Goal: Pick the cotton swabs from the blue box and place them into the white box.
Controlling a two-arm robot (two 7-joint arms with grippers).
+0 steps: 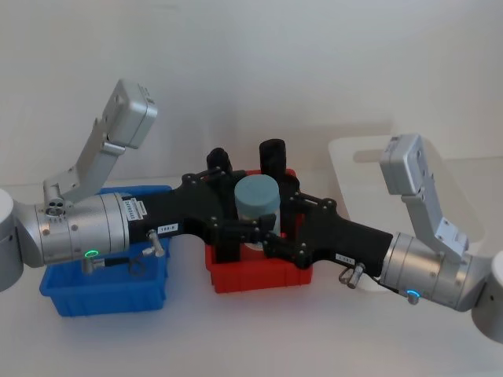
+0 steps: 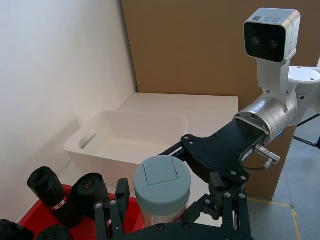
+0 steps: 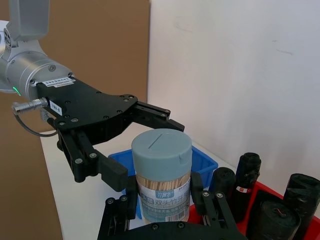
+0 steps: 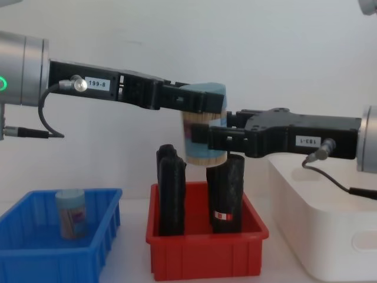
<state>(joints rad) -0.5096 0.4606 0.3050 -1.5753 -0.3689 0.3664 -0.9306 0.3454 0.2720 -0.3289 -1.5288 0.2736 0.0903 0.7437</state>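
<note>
Right gripper (image 3: 162, 192) is clamped on a jar of cotton swabs (image 4: 203, 132), held over the red bin (image 4: 206, 256) of black rolls (image 4: 227, 194). Left gripper (image 3: 145, 150) is spread loose around it. A second jar (image 4: 70, 212) is seen in the blue box (image 1: 102, 302) at 8 o'clock, with the white box (image 4: 318, 236) at 3 o'clock, all on a white table (image 1: 236, 338).

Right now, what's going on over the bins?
A handover in mid-air. A cotton swab jar hangs above the red bin, the right gripper shut on its lower body and the left gripper alongside its lid. A second jar stands in the blue box; the white box sits on the robot's right.
</note>
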